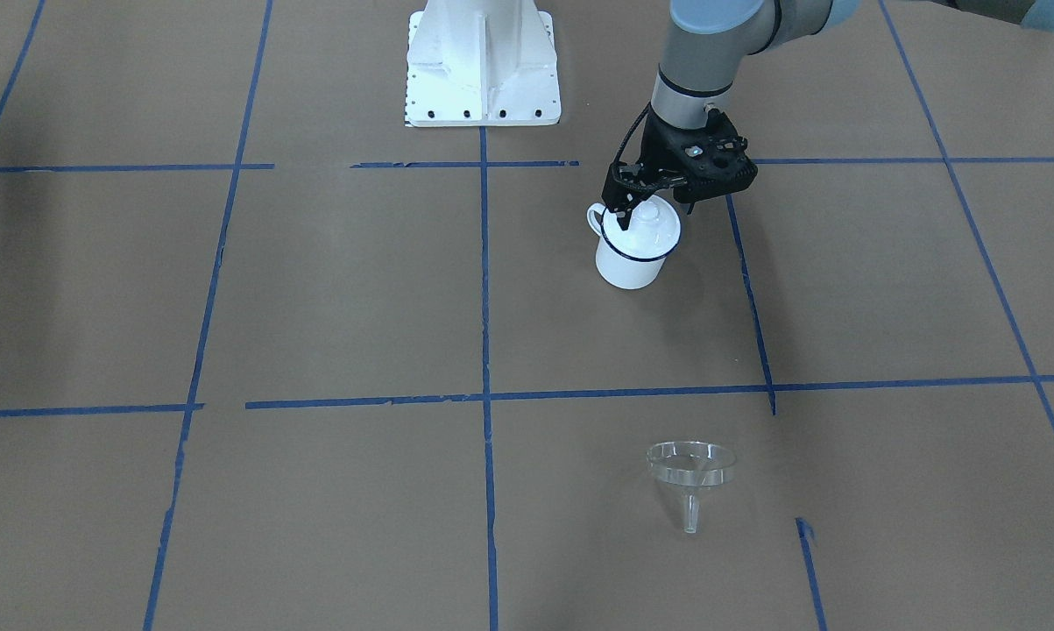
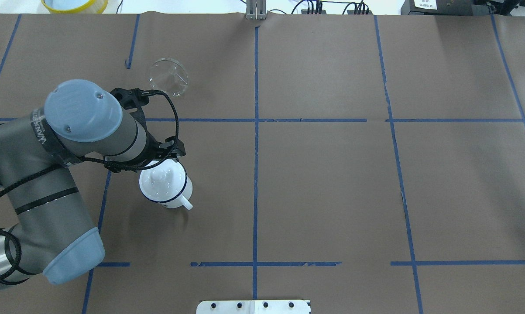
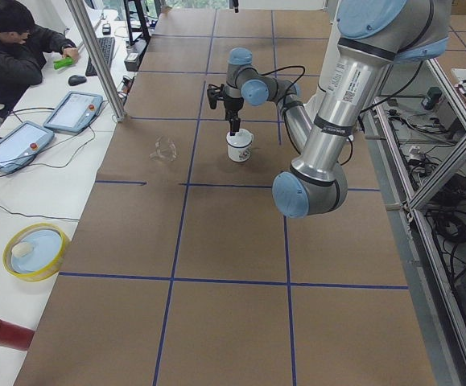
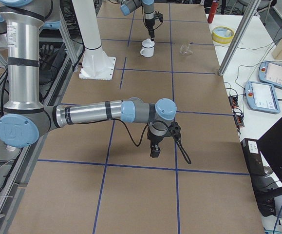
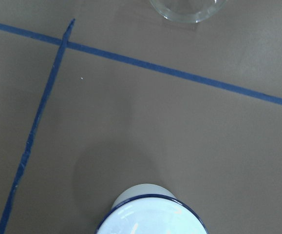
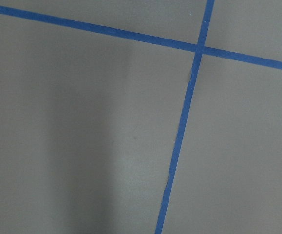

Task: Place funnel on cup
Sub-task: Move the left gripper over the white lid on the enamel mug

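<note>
While the left gripper (image 1: 654, 210) hangs, jaws spread, over the cup (image 1: 632, 261), the funnel (image 1: 691, 464) lies well apart from it.

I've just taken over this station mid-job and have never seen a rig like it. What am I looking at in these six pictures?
This is a robot with two arms, working at a brown table. Two pictures look down on the table, one from behind the robot and one facing it. Two look along the table from its ends. The last two come from cameras on the wrists.

A white cup stands on the table with a white lid on it. A clear funnel sits well apart from it.

The left gripper hangs right at the lid's knob. Its jaws have not closed on it. The right gripper hovers over bare table far from both, and whether it is open or shut is unclear.
</note>
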Controlling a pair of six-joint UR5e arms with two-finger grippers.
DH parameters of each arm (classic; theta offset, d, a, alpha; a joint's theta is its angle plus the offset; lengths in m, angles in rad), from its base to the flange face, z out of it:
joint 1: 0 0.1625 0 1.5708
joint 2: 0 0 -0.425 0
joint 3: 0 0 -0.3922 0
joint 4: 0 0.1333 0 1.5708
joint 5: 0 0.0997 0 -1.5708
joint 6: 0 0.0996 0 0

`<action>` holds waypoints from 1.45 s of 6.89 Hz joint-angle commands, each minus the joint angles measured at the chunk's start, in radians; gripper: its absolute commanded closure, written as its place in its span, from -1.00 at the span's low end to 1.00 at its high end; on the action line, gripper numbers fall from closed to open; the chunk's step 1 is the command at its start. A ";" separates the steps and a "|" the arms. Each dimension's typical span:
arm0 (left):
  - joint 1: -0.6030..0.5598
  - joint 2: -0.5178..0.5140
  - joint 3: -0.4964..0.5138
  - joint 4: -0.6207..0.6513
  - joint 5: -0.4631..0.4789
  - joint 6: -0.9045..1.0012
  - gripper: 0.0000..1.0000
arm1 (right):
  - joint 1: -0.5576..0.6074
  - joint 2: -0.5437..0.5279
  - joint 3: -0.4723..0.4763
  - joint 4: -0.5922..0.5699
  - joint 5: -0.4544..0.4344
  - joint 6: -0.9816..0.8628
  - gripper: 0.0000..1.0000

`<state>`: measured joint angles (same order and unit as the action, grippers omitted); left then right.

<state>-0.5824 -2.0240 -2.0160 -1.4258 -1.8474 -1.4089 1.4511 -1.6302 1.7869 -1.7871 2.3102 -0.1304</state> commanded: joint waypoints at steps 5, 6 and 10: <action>0.018 0.011 -0.004 0.002 -0.004 0.004 -0.34 | 0.000 0.000 0.000 0.000 0.000 0.000 -1.00; 0.018 0.013 -0.001 0.002 -0.003 0.007 -0.34 | 0.000 0.000 0.000 0.000 0.000 0.000 -1.00; 0.019 0.018 -0.007 0.002 -0.006 0.005 -0.11 | 0.000 0.000 0.000 0.000 0.000 0.000 -1.00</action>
<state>-0.5640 -2.0068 -2.0235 -1.4235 -1.8518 -1.4020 1.4512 -1.6306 1.7864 -1.7871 2.3102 -0.1304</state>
